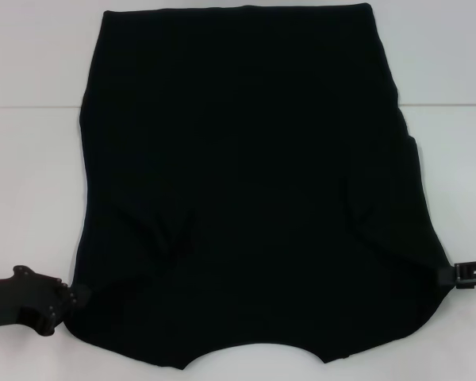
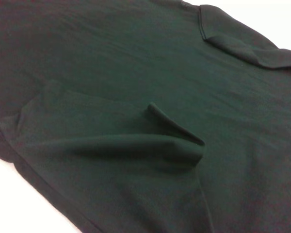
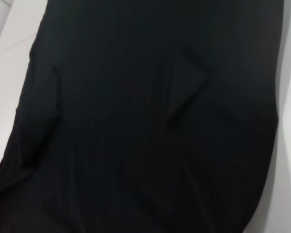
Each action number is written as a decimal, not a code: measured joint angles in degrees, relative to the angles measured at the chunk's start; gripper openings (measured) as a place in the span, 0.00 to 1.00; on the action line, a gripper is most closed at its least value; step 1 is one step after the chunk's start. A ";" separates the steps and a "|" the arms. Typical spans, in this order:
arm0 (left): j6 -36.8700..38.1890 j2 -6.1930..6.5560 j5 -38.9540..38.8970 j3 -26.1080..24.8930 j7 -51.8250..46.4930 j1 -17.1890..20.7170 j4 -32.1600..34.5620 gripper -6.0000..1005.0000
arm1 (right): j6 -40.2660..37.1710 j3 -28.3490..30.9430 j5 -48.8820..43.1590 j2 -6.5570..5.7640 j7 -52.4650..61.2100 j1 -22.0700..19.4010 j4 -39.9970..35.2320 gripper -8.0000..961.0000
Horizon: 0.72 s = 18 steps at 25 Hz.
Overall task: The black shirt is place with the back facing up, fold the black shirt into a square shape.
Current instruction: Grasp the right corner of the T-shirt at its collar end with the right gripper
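Note:
The black shirt [image 1: 246,182] lies spread over most of the white table [image 1: 32,175], with its curved neckline at the near edge and both sleeves turned in over the body. My left gripper [image 1: 70,300] meets the shirt's near left corner. At the near right edge of the cloth sits my right gripper [image 1: 451,275]. In the left wrist view the black shirt [image 2: 111,87] has a raised pleat [image 2: 177,136] and a folded-in sleeve. The right wrist view is filled with the black shirt [image 3: 136,126] and a small crease [image 3: 184,92].
Bare white table shows to the left of the shirt [image 1: 28,198] and to its right [image 1: 460,182]. A seam in the tabletop [image 1: 32,107] runs across behind the shirt's upper part.

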 joint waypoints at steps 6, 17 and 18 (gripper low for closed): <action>0.00 0.01 -0.01 0.06 0.09 0.05 -0.04 0.03 | 0.62 -0.22 -0.37 1.08 -0.01 0.67 0.05 0.61; -0.07 0.02 -0.05 0.01 0.11 0.00 -0.04 0.03 | 2.22 -0.51 -0.62 1.72 -0.83 0.37 -0.09 0.37; -0.07 0.02 -0.09 0.00 0.11 -0.02 -0.04 0.03 | 2.22 -0.50 -0.63 1.75 -1.00 0.33 -0.11 0.34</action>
